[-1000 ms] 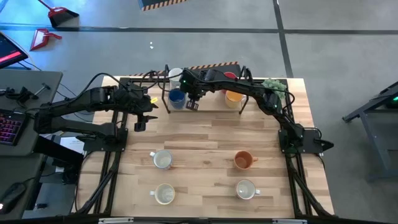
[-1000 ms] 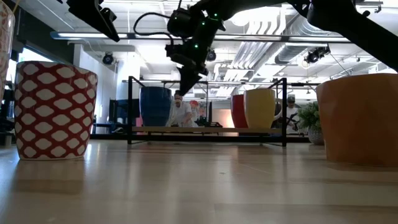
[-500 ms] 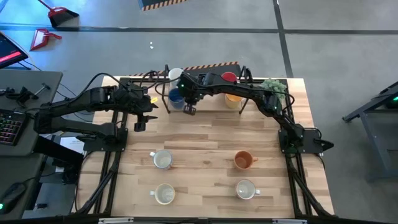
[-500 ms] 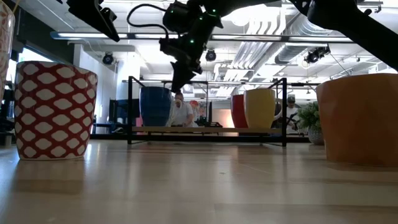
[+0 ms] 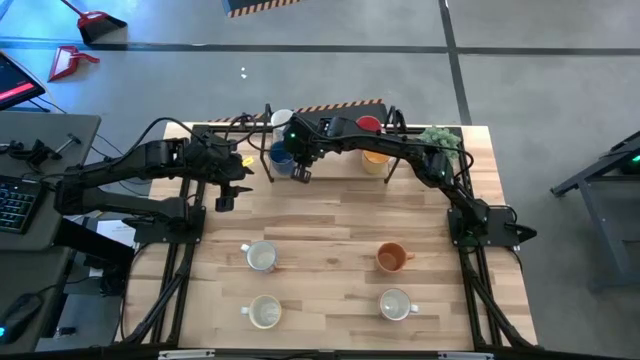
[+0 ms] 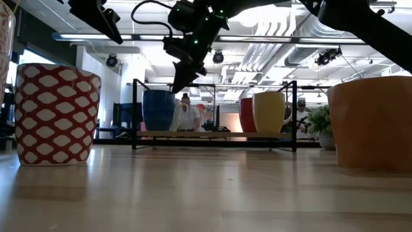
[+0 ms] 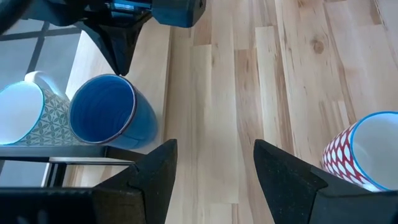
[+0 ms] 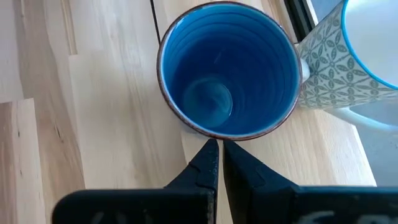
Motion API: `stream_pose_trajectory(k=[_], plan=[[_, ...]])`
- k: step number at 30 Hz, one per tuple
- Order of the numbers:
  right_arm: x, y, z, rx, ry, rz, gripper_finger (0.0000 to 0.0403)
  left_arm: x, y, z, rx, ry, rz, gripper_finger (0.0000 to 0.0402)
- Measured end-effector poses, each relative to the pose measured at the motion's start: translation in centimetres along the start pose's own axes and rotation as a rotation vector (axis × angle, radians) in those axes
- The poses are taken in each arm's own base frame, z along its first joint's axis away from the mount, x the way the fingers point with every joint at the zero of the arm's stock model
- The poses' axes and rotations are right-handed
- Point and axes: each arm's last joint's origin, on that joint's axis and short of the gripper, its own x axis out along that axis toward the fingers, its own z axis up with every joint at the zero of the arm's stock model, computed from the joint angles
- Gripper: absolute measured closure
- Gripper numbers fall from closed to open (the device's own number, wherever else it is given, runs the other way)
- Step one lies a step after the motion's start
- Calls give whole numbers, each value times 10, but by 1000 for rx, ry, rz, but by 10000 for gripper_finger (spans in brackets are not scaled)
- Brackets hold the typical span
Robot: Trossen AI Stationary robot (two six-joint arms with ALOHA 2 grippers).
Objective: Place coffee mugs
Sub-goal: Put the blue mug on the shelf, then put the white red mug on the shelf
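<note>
blue mug (image 5: 281, 156) is the landmark, standing on the low black rack (image 5: 330, 170) at the far edge of the wooden table (image 5: 330, 215). right gripper (image 5: 301, 174) hangs just beside the blue mug on its near side, jaws pressed together, holding nothing — in the right wrist view the fingertips (image 8: 212, 155) sit right at the rim, contact unclear. a white patterned mug (image 8: 354, 56) touches the blue mug on its far side. further along the rack from the blue mug stand a red mug (image 5: 370, 125) and a yellow mug (image 5: 375, 157), with a small green plant (image 5: 440, 137) past them at the table corner.

left gripper (image 5: 225, 203) hovers over the table well apart from the blue mug, nearer the left edge, jaws half open and empty.

nearer the front than the blue mug, four more mugs stand loose on the wood: a white mug with red pattern (image 5: 261, 256), an orange mug (image 5: 391, 258), and two white ones (image 5: 265, 312) (image 5: 396, 304) closest to the front edge.

people show in the room behind the rack in the low view — small, unclear.
</note>
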Motion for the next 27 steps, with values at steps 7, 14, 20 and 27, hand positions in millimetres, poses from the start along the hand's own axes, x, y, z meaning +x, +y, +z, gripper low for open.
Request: stream_pose_trajectory(k=[7,14,20,27], plan=[[0,0,0,0,-3,-1,398,0,0,-1,0,15,-4,202],[0,0,2,2,-16,-7,398,0,0,-1,0,15,-4,202],[0,1,-6,4,63,5,398,0,0,-1,-11,15,-4,202],[-7,39,-10,-42,127,120,398,0,0,-2,-10,16,-5,202]])
